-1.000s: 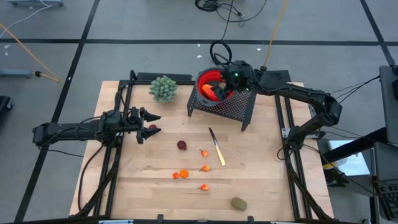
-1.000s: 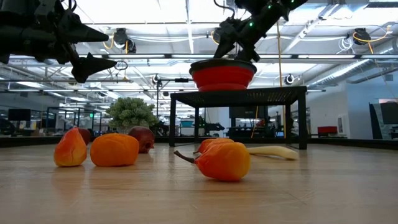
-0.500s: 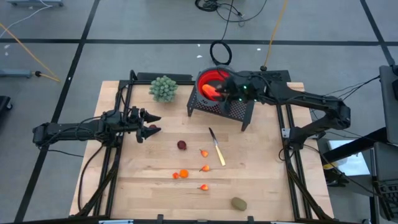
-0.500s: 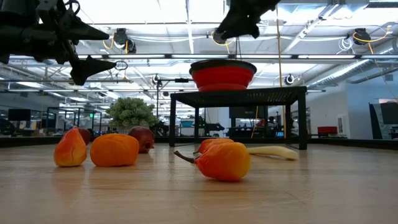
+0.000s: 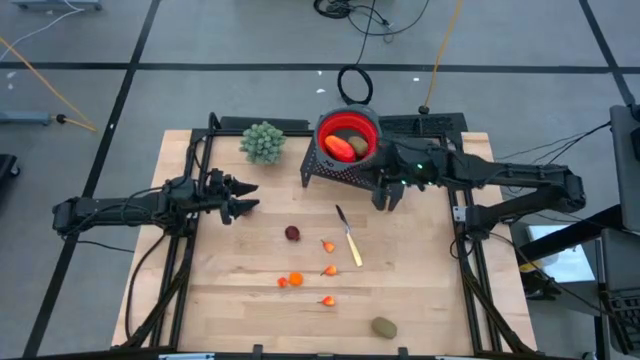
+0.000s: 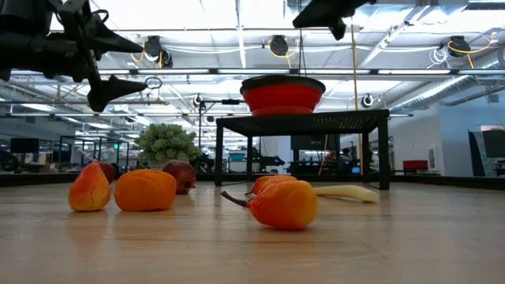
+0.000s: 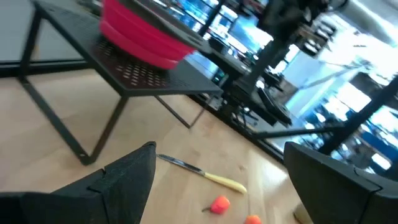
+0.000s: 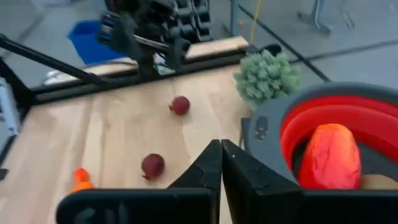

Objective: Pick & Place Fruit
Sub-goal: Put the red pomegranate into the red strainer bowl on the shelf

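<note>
Wood table (image 5: 420, 290); rack (image 5: 345, 172), knife (image 5: 349, 239), green bunch (image 5: 263, 141), small fruit (image 5: 292, 233) scattered mid-table.

red-orange oblong fruit (image 5: 339, 148) lies in the red bowl (image 5: 362, 128); right claw (image 5: 390, 197) hangs beside the black stand (image 5: 345, 173).

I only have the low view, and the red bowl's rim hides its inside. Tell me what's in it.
Observer: From above, the red bowl holds a red-orange oblong fruit and a brownish-green oval.
Operator: Now give me the right gripper's state.
Observer: Its wrist view shows the right gripper shut, with nothing between its fingers.
Operator: Report any fruit I can't see.
Observer: A second brownish-green oval lies alone near the front edge of the table, apart from the small orange pieces.
</note>
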{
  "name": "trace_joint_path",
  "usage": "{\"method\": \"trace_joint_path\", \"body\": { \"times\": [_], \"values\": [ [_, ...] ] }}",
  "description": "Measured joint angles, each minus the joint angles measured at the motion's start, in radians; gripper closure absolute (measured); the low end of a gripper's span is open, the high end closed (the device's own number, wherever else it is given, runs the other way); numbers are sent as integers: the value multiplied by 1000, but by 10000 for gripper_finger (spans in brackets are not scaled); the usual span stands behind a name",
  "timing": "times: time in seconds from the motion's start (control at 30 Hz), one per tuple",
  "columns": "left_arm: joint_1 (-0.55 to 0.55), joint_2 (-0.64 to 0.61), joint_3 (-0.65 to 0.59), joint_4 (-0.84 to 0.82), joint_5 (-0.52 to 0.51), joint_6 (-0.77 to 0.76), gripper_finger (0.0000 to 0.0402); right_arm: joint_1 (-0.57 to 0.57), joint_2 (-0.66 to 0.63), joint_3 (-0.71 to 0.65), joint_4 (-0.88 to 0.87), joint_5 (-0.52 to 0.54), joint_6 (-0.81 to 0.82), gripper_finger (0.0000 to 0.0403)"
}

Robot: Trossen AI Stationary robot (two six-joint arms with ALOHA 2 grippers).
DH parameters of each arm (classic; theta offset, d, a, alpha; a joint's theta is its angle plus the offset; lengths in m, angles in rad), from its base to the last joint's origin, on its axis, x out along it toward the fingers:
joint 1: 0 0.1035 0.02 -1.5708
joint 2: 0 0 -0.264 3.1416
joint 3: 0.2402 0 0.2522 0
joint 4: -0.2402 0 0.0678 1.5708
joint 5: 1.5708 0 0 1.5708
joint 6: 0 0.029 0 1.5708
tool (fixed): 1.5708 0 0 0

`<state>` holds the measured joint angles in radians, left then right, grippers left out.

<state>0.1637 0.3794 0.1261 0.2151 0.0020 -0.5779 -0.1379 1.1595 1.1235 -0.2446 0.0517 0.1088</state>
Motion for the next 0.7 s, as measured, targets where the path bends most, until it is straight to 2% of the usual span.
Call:
{"method": "trace_joint_path", "body": {
  "times": [0.1, 0.3, 0.5, 0.7],
  "values": [
    [-3, 0, 2, 0, -46, -2, 48, 17, -74, -101, 97, -1, 2, 393],
    [-24, 0, 67, -60, -132, 61, 48, 36, -232, -282, 170, -1, 2, 401],
    [-50, 46, 182, -285, -199, 51, 48, 59, -379, -407, 175, -3, -56, 401],
    [-79, 196, 313, -473, -238, -68, 48, 64, -496, -477, 173, -4, -111, 400]
  ]
}}
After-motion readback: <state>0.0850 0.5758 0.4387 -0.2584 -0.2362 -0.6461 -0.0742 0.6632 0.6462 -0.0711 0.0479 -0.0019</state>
